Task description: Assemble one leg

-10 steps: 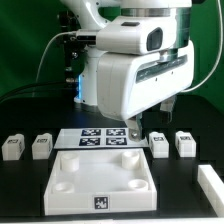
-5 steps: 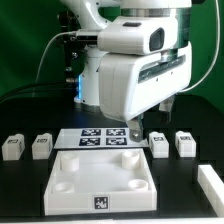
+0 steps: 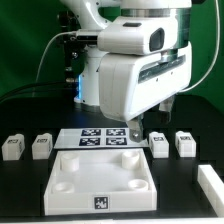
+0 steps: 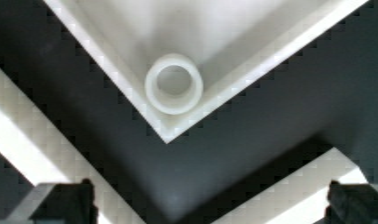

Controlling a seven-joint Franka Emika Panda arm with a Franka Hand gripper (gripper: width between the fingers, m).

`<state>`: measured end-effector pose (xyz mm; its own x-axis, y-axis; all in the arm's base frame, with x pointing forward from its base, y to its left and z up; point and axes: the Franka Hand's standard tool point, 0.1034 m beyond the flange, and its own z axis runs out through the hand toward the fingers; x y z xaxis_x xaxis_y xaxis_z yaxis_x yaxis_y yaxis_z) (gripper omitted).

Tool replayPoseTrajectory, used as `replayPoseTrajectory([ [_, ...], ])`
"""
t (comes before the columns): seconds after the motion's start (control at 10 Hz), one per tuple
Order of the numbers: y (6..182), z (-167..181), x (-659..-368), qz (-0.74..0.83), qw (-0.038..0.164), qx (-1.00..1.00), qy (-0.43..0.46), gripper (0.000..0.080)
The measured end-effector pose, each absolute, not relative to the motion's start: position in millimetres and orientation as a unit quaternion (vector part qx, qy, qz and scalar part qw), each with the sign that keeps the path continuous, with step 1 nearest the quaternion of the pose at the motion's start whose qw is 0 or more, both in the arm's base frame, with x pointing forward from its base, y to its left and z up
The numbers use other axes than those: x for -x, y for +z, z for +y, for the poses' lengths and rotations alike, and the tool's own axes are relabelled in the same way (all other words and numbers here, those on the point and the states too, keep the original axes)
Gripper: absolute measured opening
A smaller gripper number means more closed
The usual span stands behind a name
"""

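Leg point(image 3: 158, 145) lies ungrasped, near the spread, empty gripper point(image 4: 207, 205).

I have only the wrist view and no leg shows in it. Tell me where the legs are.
Observer: Two legs sit on the exterior view's left of the square panel, two more on its right.
Operator: Name the one nearest the end effector.
Observer: Probably the inner leg on the exterior view's right; the end effector hangs near the panel's near corner on that side.
Operator: Report the panel's other sockets.
Observer: All four corner sockets look empty; no leg is fitted.
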<state>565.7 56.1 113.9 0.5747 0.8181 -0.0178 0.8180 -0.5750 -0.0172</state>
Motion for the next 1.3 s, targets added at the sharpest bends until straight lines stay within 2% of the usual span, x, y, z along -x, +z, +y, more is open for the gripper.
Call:
replayPoseTrajectory([
  [0.2,113.9,56.0,-565.7,-0.472,0.004,0.882,0.012,0.065],
  [0.4,113.8,53.2,-562.3,-0.551,0.003,0.835,0.01,0.065],
  [0.6,109.0,37.7,-525.1,-0.634,0.003,0.773,0.01,0.065],
  [0.8,81.0,5.2,-481.5,-0.728,0.015,0.686,0.015,0.065],
  [0.9,68.3,-6.1,-466.4,-0.72,0.02,0.693,0.017,0.065],
  [1.1,41.3,-18.1,-443.5,-0.71,0.026,0.703,0.014,0.065],
  [1.3,24.5,-24.0,-435.8,-0.703,0.032,0.71,0.014,0.065],
])
